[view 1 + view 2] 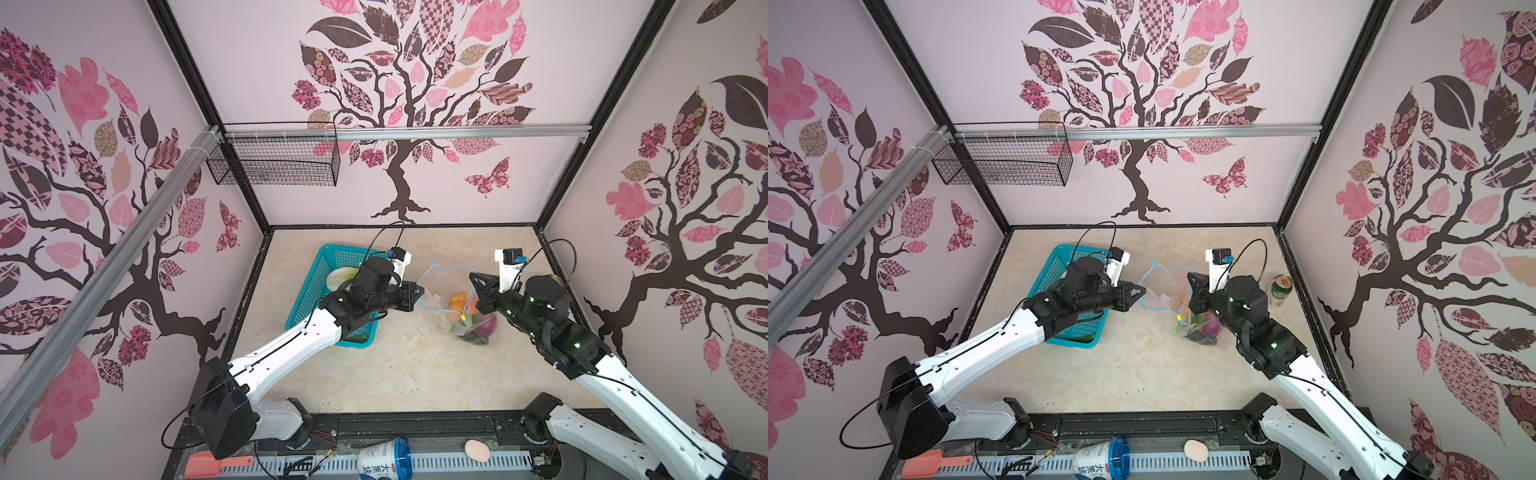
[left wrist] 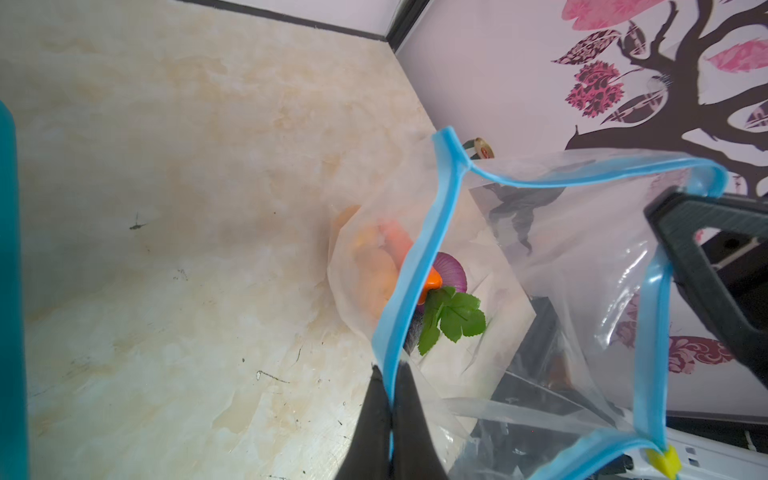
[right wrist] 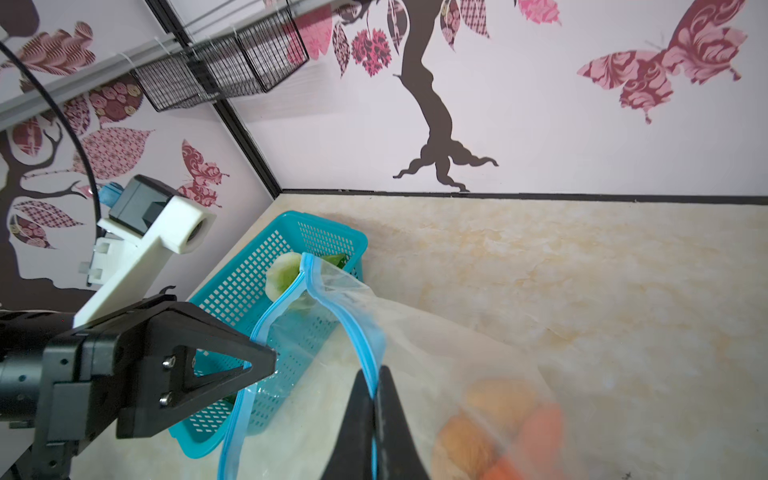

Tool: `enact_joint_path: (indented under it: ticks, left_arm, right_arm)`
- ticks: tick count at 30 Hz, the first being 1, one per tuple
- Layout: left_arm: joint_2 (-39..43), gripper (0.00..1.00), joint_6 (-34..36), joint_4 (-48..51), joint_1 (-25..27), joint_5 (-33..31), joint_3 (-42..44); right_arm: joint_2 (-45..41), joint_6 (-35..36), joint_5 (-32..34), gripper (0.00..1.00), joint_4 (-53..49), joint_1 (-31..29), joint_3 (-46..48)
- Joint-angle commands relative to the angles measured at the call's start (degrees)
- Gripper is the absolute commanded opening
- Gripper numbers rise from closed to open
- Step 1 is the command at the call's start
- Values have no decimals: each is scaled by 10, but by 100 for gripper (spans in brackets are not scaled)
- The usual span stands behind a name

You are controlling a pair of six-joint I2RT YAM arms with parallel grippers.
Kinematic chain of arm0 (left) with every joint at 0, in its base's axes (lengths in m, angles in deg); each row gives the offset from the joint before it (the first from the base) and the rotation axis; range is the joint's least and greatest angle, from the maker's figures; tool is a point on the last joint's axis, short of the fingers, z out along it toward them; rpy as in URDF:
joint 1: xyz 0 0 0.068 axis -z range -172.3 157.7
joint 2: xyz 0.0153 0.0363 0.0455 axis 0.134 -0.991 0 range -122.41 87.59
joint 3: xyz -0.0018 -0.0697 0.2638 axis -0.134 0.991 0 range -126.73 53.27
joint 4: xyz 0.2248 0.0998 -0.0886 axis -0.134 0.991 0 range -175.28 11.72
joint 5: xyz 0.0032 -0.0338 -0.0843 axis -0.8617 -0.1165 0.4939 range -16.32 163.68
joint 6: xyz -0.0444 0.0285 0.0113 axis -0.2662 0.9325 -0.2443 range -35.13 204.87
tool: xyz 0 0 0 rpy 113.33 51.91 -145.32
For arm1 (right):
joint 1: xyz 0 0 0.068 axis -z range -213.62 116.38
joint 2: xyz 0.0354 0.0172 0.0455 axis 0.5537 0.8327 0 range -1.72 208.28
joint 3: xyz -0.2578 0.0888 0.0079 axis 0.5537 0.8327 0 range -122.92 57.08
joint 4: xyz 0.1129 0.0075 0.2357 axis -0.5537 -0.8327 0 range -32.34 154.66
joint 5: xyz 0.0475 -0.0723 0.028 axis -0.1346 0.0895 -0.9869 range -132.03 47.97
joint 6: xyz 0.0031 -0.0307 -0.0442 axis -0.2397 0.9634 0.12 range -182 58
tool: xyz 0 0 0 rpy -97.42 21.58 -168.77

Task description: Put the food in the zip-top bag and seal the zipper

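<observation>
The left gripper (image 2: 390, 374) and the right gripper (image 3: 376, 376) each pinch the zipper (image 2: 446, 166), and the zip-top bag (image 1: 442, 282) hangs open between them.

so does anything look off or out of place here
A pale green lettuce piece sits in the teal perforated plastic basket, not in the clear zip-top bag whose blue-edged mouth the left gripper and right gripper pinch open. A white and blue cup lies tipped on its side on the front rail.
</observation>
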Motion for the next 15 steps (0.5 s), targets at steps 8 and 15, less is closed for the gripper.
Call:
enact_joint_path:
  ticks: [8,15]
  left_arm:
    - [-25,63,57,85,-4,-9,-33]
    - [37,77,127,228,-80,-59,-38]
  right_arm:
    - [22,-20,-27,0,25,2,35]
    - [18,-7,-24,0,36,2,38]
